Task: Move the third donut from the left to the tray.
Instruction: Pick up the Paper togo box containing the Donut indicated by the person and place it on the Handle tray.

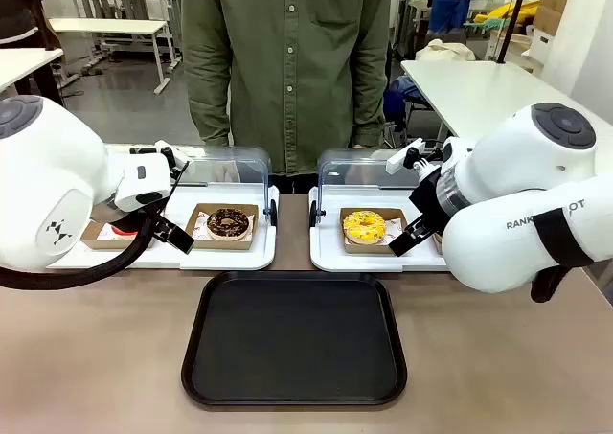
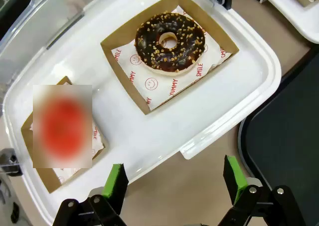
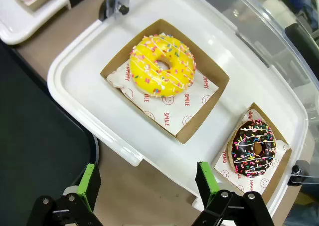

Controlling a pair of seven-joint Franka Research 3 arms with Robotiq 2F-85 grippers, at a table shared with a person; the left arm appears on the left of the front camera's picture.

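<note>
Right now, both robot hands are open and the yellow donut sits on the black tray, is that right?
No. The yellow donut sits in its cardboard box on a white tray, not the black tray, as the right wrist view shows. The left hand and right hand are open.

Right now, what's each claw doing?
Left claw: open, holding nothing.
Right claw: open, holding nothing.

A robotics lab: a white left arm [image 1: 48,194] and right arm [image 1: 522,223] flank a work table [image 1: 96,357], a person [image 1: 287,70] at its far side; beyond it stand white tables [image 1: 479,94] and cardboard boxes [image 1: 553,12].
</note>
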